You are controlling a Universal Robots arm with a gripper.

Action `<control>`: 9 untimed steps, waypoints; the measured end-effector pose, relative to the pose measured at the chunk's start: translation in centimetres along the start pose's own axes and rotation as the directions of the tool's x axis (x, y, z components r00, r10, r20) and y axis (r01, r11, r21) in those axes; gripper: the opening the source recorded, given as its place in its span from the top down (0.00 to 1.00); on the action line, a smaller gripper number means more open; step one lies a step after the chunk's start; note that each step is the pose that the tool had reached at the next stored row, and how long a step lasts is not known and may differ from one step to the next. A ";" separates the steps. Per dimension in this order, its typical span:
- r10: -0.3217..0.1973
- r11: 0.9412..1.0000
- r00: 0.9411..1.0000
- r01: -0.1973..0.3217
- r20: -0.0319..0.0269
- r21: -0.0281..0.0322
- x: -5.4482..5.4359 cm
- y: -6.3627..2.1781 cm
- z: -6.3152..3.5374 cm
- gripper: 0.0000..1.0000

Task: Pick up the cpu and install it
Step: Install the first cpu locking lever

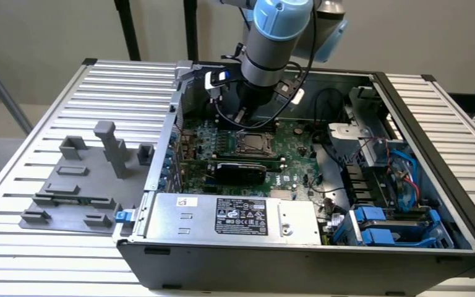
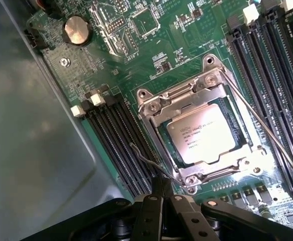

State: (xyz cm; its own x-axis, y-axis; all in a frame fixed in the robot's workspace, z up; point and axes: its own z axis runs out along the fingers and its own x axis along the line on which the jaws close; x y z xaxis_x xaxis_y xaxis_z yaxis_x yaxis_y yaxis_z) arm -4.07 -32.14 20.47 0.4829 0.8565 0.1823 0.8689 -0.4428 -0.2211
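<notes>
Cpu (image 2: 206, 134) lies flat in the socket frame (image 2: 181, 98) on the motherboard (image 2: 136, 55), so placing looks done and latching is probably the step in hand. Gripper (image 2: 161, 190) is pressed together, empty, tip just beside the thin lever wire (image 2: 145, 159). Any next move needs care not to snag that wire.

A ribbed aluminium table (image 1: 122, 80) carries an open computer case (image 1: 303, 263) across its middle and the exterior view's right. A grey fixture plate (image 1: 60, 185) with upright blocks lies just beside the case, on the exterior view's left.
</notes>
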 end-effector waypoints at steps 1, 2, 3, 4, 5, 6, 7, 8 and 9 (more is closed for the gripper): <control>0.001 1.000 1.000 -0.001 0.001 0.001 0.1 0.10 -0.01 0.89; 0.002 1.000 1.000 -0.002 0.002 0.003 0.1 0.24 -0.03 0.89; 0.003 1.000 1.000 -0.003 0.003 0.005 0.2 0.37 -0.04 0.89; 0.004 1.000 1.000 -0.004 0.005 0.006 0.3 0.50 -0.06 0.89; 0.005 1.000 1.000 -0.005 0.006 0.008 0.4 0.64 -0.07 0.89; 0.007 1.000 1.000 -0.007 0.007 0.009 0.4 0.78 -0.09 0.89; 0.008 1.000 1.000 -0.008 0.008 0.011 0.5 0.93 -0.10 0.89; 0.009 1.000 1.000 -0.009 0.010 0.013 0.6 1.07 -0.12 0.89; 0.010 1.000 1.000 -0.010 0.012 0.015 0.7 1.19 -0.14 0.89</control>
State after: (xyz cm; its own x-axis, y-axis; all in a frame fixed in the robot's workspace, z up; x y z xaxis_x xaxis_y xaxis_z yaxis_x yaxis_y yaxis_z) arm -2.71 -32.14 20.46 0.4903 0.8550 0.1690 0.8621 -0.4474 -0.2378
